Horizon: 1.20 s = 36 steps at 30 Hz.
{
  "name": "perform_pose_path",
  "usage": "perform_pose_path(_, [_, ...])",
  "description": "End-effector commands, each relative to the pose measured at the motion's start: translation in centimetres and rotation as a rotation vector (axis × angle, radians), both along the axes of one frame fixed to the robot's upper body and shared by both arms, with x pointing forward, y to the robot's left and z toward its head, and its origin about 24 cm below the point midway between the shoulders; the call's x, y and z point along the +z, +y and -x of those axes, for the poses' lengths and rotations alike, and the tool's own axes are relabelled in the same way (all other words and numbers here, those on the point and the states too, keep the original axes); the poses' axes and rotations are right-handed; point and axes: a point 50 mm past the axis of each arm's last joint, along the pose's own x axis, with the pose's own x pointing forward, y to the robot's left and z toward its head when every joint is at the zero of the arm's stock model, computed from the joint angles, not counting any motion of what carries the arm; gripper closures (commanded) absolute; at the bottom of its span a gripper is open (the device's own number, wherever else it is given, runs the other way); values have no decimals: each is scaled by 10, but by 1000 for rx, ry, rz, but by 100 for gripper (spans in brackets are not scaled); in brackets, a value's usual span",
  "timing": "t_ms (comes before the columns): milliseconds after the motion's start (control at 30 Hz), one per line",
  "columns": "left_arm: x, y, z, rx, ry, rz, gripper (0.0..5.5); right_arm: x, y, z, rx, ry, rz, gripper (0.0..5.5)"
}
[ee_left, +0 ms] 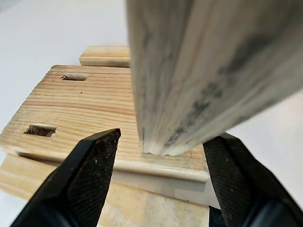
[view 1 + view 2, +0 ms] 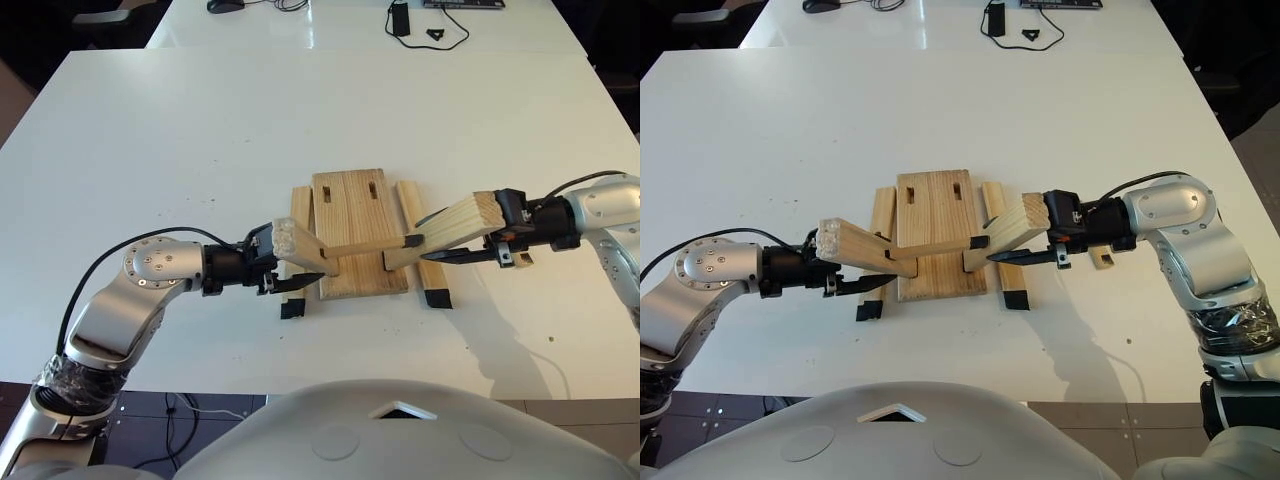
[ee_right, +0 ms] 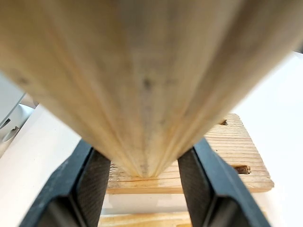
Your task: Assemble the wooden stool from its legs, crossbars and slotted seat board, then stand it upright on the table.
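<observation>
Part open beside a raised left leg (image 2: 300, 243), not holding it, the left gripper (image 2: 303, 273) is hanging just above the near left corner of the seat board (image 2: 350, 200). In the left wrist view one finger (image 1: 90, 175) is showing a slight gap from the wood while the other is pressing against it. The right gripper (image 2: 447, 253) is clamping a raised right leg (image 2: 460, 225), its fingers (image 3: 92, 182) hugging both sides of the wood. Both raised legs are slanting down and inward over the board's near half. A crossbar (image 2: 365, 245) is spanning between their inner ends; whether it is seated in either leg I cannot tell. The seat board is lying flat in the middle of the table (image 2: 150, 150), its two slots toward the far edge. A flat left leg (image 2: 300, 208) and a flat right leg (image 2: 412, 205) are lying along its two sides, black tips pointing toward the robot.
</observation>
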Motion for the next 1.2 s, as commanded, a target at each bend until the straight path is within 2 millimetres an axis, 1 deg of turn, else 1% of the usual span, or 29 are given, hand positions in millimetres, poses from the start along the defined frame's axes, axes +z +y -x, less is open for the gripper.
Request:
perform_pose_path(33, [1,-10,-4,-23,-22,-1,237,-28,4,2,15,65,136,349])
perform_pose_path(133, [0,-8,-4,-22,-18,-3,237,-30,2,0,11,76,143,349])
perform_pose_path(233, [5,4,-8,-9,-14,-9,237,-35,-7,0,-11,97,166,349])
perform_pose_path(300, [10,13,-10,-1,-18,-5,237,-37,-10,0,-17,103,178,349])
perform_pose_path(467, [30,37,-19,22,-44,26,237,-40,-9,-2,-11,100,196,349])
perform_pose_path(567, [44,51,-33,69,-69,62,237,-43,-9,-2,-11,96,212,349])
perform_pose_path(667, [56,55,-52,105,-80,123,237,-45,-10,-3,-11,92,224,349])
perform_pose_path(700, [59,54,-59,111,-86,142,237,-45,-10,-4,-11,91,225,349])
perform_pose_path(733, [64,48,-67,107,-93,171,237,-45,-11,-4,-11,89,226,349])
perform_pose_path(833, [75,21,-84,34,-93,251,237,-46,-10,-6,-7,84,231,349])
perform_pose_path(933, [68,-7,-93,-70,-63,231,237,-47,-7,-8,1,79,232,349])
perform_pose_path(1033, [64,-28,-93,-185,9,251,237,-48,-6,-9,10,71,246,349])
perform_pose_path(1200, [62,-54,-85,-329,107,273,237,-49,-2,-17,27,68,246,349])
